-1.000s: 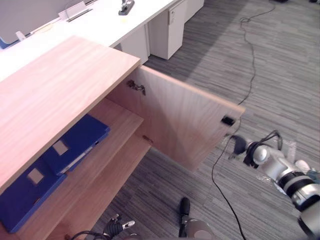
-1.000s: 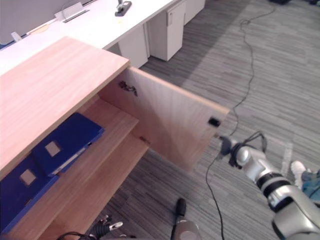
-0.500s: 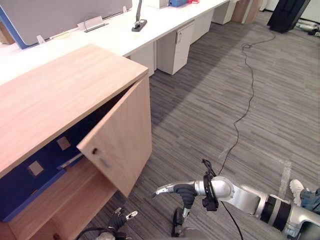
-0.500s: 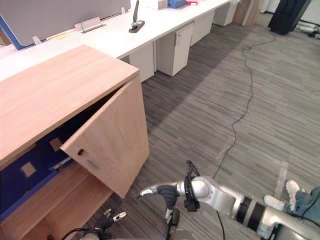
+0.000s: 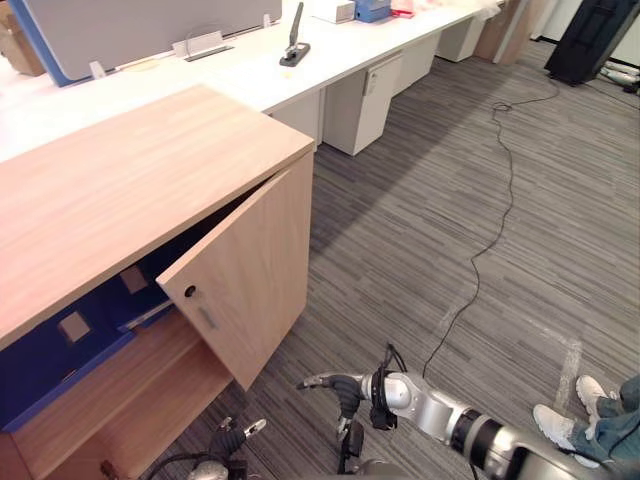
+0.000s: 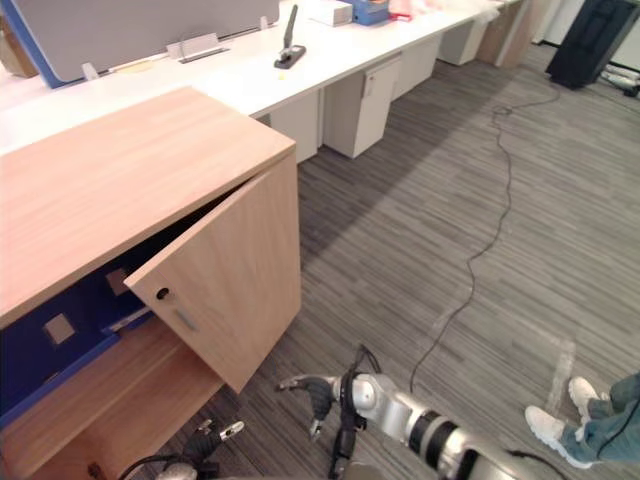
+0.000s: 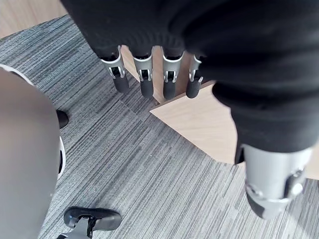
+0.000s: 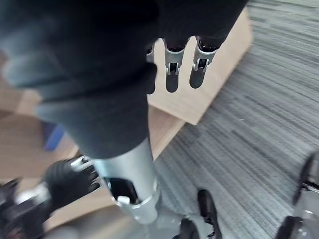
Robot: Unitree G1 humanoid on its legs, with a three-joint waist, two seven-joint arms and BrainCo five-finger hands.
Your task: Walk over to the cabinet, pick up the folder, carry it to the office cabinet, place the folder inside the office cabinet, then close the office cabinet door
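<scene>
The blue flat folder with a pale square label (image 5: 45,360) lies on the upper shelf inside the light wooden office cabinet (image 5: 130,170). A second blue folder (image 5: 112,303) lies beside it, nearer the hinge side, partly hidden by the door. Neither hand touches either folder.

The wooden cabinet door (image 5: 255,265) stands partly open, its small dark round knob (image 5: 190,291) facing outward.

The right hand (image 5: 335,382) hangs low in front of the door's lower free corner, apart from it. Its fingers (image 8: 171,74) are straight and hold nothing.

The left hand (image 7: 146,79) is low by the cabinet's open bottom shelf, fingers straight, also empty.

Beyond the cabinet stands a long white desk (image 5: 250,70). The floor is grey striped carpet (image 5: 420,200). A person's white shoe (image 5: 556,420) shows at the edge.
</scene>
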